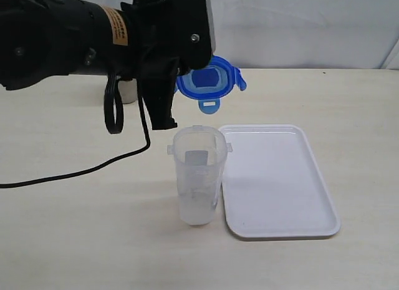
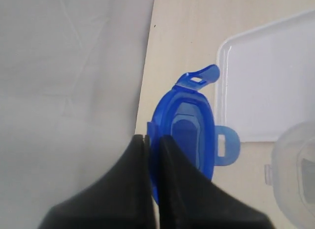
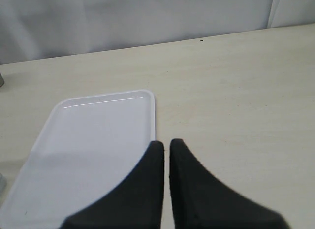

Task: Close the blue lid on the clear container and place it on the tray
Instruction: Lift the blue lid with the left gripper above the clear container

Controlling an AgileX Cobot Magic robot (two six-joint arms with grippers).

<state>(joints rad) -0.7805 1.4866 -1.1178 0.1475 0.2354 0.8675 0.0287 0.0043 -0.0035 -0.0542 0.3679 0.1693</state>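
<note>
My left gripper [image 1: 181, 83] is shut on one end of the blue lid [image 1: 210, 80], which hangs in the air behind and above the clear container [image 1: 198, 178]. The left wrist view shows the black fingers [image 2: 170, 155] clamped on the blue lid's [image 2: 189, 135] rim. The container stands upright and uncovered on the table, just to the left of the white tray [image 1: 280, 184]. My right gripper [image 3: 166, 143] is shut and empty, hovering short of the tray [image 3: 88, 140]; the exterior view does not show it.
The left arm fills the upper left of the exterior view, and its black cable [image 1: 93, 168] trails across the table. A pale cup-like object [image 1: 128, 90] peeks out behind the arm. The tray holds nothing. A white backdrop [image 1: 299, 28] runs along the table's far edge.
</note>
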